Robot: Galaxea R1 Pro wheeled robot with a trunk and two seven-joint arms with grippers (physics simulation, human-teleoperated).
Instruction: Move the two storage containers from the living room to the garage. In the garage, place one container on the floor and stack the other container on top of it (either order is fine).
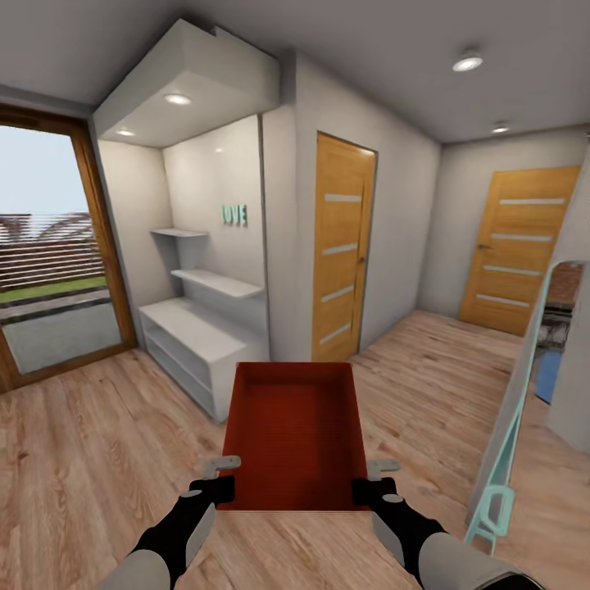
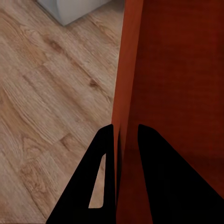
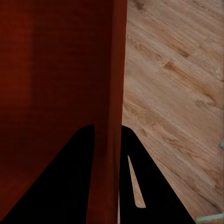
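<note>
Between your two arms, over the light wood-plank floor [image 1: 98,442], you carry a red-orange storage container [image 1: 295,434], held level and open side up. Your left gripper [image 1: 220,477] is clamped on its left wall near the near corner, one finger each side of the thin wall; your right gripper [image 1: 375,479] pinches the right wall the same way. Ahead stand a white shelf unit [image 1: 192,332] and two wooden doors [image 1: 340,246].
</note>
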